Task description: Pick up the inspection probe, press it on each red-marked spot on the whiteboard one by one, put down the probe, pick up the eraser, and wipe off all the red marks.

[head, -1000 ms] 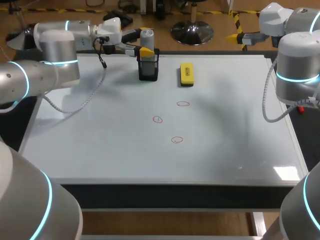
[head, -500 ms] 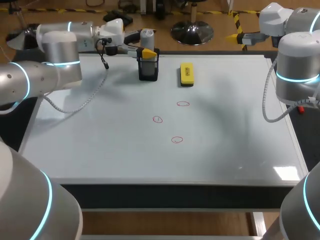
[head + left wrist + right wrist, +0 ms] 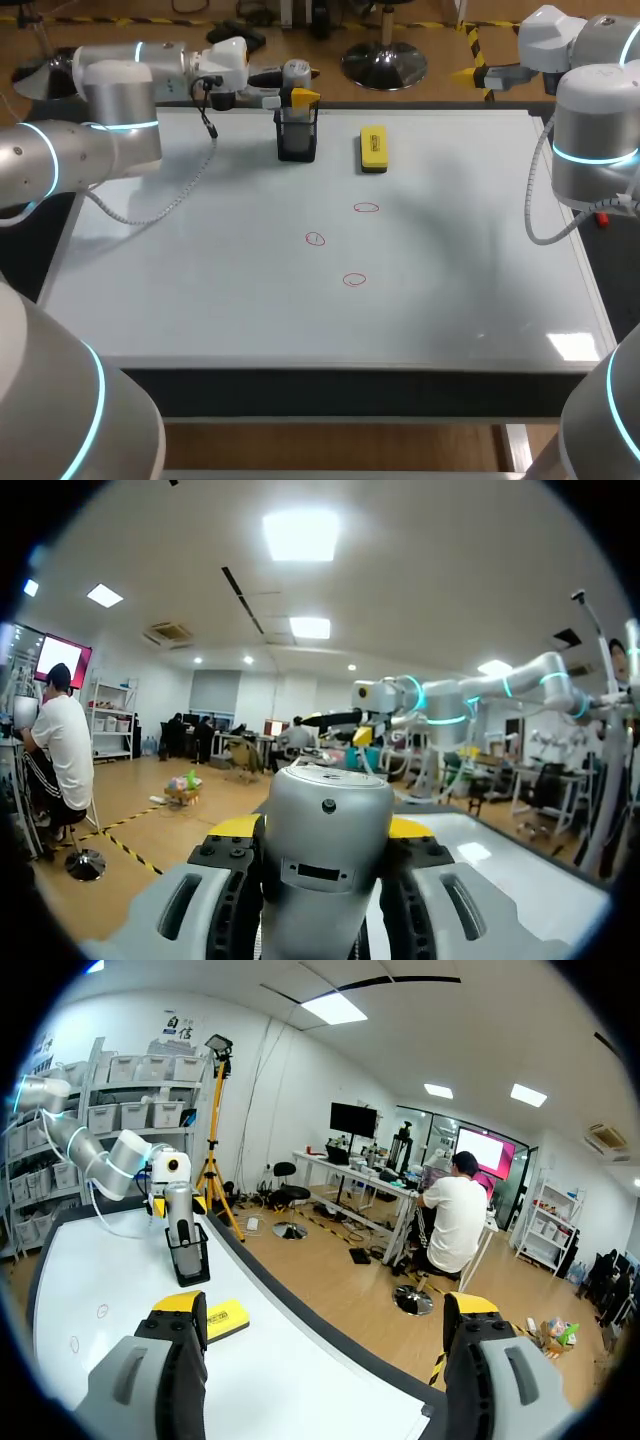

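The grey cylindrical inspection probe (image 3: 294,70) stands upright in a black holder (image 3: 297,138) at the whiteboard's far edge. My left gripper (image 3: 299,90) comes in from the left and is shut on the probe's top. In the left wrist view the probe (image 3: 325,790) fills the gap of that gripper (image 3: 322,832), with a yellow tip pressed against each side. The yellow eraser (image 3: 373,148) lies just right of the holder. Three red marks (image 3: 366,208) (image 3: 315,239) (image 3: 354,280) sit mid-board. My right gripper (image 3: 325,1305) is open and empty, off the board's far right corner.
The whiteboard (image 3: 200,300) covers nearly the whole table. In the right wrist view the holder (image 3: 188,1255) with the probe (image 3: 180,1210) and the eraser (image 3: 228,1320) lie well ahead of the right gripper. My right arm (image 3: 595,130) stands over the board's right edge.
The left gripper stayed around the probe's top and its fingers closed against it. The right arm, eraser and marks have not moved.
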`<state>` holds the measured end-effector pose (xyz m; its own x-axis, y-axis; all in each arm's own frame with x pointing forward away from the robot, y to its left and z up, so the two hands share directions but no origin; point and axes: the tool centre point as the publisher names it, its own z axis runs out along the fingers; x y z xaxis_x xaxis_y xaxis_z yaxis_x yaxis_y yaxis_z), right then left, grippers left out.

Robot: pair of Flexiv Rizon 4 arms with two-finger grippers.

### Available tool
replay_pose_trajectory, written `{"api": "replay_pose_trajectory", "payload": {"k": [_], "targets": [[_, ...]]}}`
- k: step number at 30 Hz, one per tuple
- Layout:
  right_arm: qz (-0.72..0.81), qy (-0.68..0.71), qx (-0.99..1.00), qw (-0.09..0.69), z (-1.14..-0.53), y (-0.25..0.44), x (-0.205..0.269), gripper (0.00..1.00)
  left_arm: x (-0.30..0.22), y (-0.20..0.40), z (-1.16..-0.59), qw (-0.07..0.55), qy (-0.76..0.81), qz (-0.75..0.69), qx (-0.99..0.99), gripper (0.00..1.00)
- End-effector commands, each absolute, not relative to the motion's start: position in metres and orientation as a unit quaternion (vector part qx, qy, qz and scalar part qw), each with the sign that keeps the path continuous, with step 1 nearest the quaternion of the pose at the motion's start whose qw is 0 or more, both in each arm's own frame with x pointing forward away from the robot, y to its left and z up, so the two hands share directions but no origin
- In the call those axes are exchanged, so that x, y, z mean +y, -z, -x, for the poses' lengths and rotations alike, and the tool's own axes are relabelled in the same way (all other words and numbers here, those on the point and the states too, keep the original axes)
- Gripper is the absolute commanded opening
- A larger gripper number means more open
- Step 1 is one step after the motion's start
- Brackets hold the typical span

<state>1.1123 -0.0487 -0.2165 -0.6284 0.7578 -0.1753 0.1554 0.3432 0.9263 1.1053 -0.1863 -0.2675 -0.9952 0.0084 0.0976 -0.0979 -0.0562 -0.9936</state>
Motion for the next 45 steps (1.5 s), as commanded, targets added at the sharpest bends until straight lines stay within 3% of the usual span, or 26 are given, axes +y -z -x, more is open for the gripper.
{"api": "replay_pose_trajectory", "payload": {"k": [1,45], "targets": [[-0.301,-0.487,0.76,0.308,-1.113,0.216,-0.049,1.0,-0.186,0.267,-1.104,0.036,-0.726,-0.031,-0.686,0.0],[-0.301,-0.487,0.76,0.308,-1.113,0.216,-0.049,1.0,-0.171,0.158,-1.104,0.015,-0.742,-0.03,-0.67,0.0]]}}
